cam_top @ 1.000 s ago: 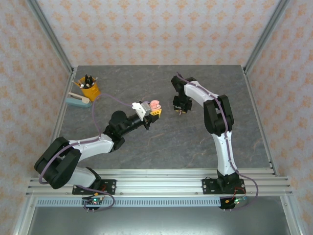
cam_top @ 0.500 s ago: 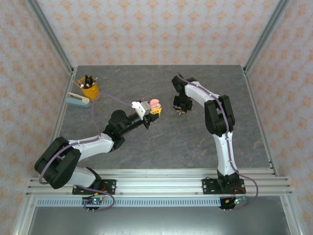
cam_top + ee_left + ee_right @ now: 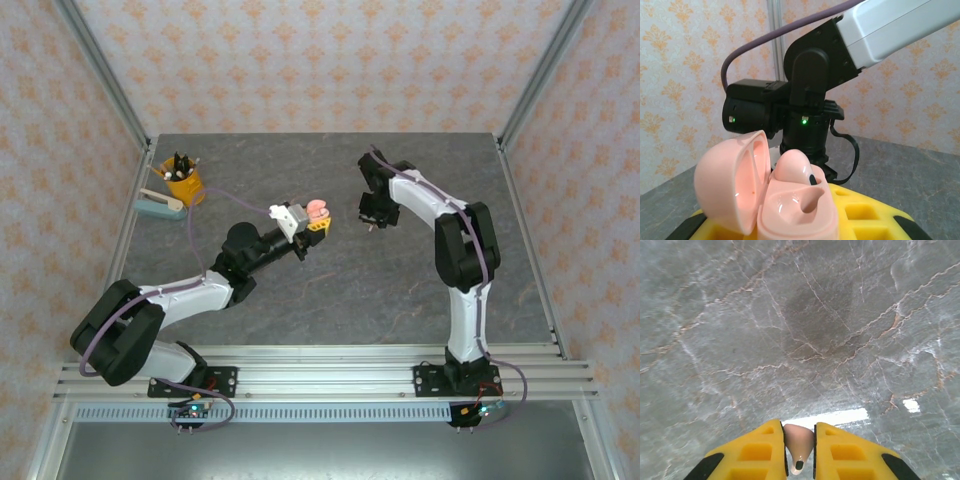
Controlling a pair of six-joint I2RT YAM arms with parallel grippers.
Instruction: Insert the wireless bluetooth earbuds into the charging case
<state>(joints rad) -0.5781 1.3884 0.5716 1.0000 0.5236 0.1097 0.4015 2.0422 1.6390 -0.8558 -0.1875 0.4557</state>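
Note:
My left gripper (image 3: pixel 316 222) is shut on the salmon-pink charging case (image 3: pixel 316 211), held above mid-table. In the left wrist view the case (image 3: pixel 797 212) sits between my yellow fingers (image 3: pixel 875 220) with its lid (image 3: pixel 730 182) swung open to the left. One pink earbud (image 3: pixel 796 167) rests in the far slot, and the near slot is a bare hollow. To the right of the case, my right gripper (image 3: pixel 372 222) points down over the table. The right wrist view has that gripper (image 3: pixel 799 442) shut on a second pink earbud (image 3: pixel 799 442), with the stem tip toward the camera.
A yellow cup of pens (image 3: pixel 183 180) and a teal-and-white item (image 3: pixel 160 205) stand at the table's far left. Metal frame posts (image 3: pixel 105 95) mark the back corners. Grey marbled tabletop (image 3: pixel 805 325) lies under the right gripper. The right arm's black wrist (image 3: pixel 805 120) looms just behind the case.
My right gripper has closed tighter on the earbud and shifted slightly right and back, its elbow swinging right. The left arm and case have stayed almost still.

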